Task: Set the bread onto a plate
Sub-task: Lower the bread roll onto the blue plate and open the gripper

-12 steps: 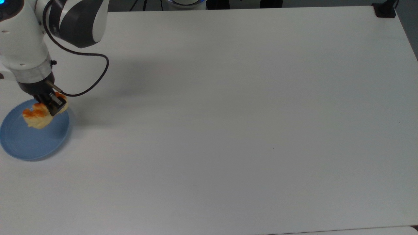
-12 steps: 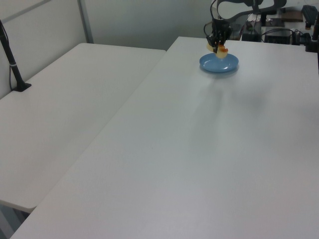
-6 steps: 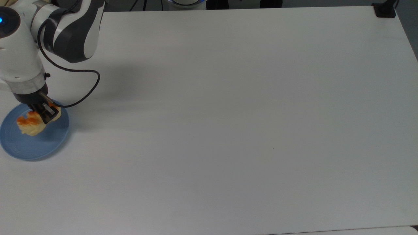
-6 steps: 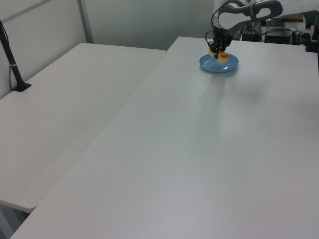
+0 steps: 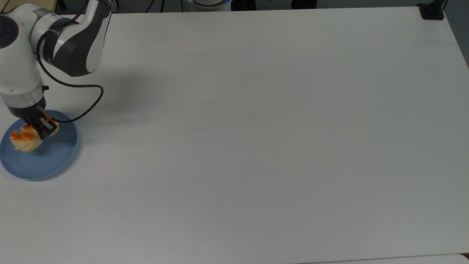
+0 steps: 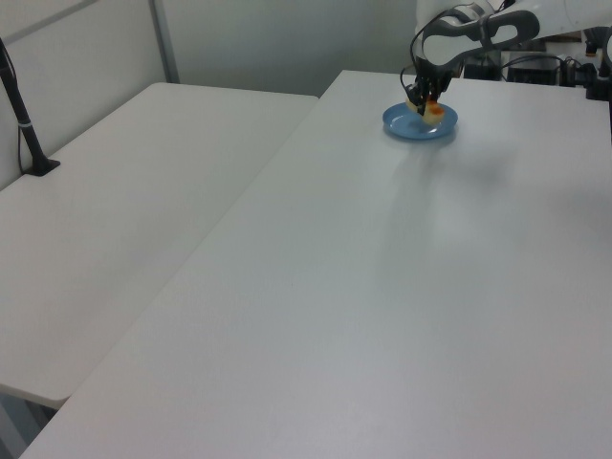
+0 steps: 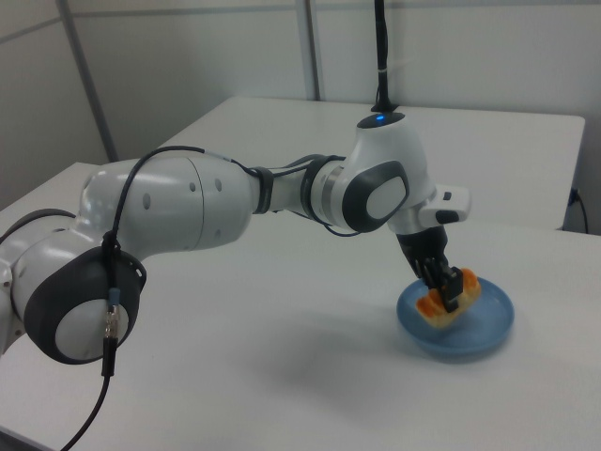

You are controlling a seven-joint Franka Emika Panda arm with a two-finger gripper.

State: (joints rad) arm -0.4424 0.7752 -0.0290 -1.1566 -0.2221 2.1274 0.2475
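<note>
Since the earlier top view, arm and load have shifted toward 9 o'clock and come lower: the bread was then over the plate's 12 o'clock rim, and it now sits further in, over the 10 o'clock part of the dish.

Pincer: starting to open around the bread, jaws across the roll's 2 o'clock end in the top view. In the right view the pincer points down into the dish with the bread between its jaws, orange glaze showing either side of the dark fingers. In the left view the pincer is at the far end of the worktop, with the bread just under it.

Bread: low over the plate, within its rim in all three views. Whether the underside is touching the plate floor or just above it, I cannot tell.

Plate: light blue, at the top view's 9 o'clock edge of the worktop; in the right view the plate sits flat, in the left view the plate is far off. A black cable loops from the wrist toward 3 o'clock, lying apart from the plate.

Judgement: transport looks finished and the task is nearly done. What remains is to finish releasing and lift away; the roll should drop inside the rim. Possible snag: soft bread sticking to a jaw on the retreat.
</note>
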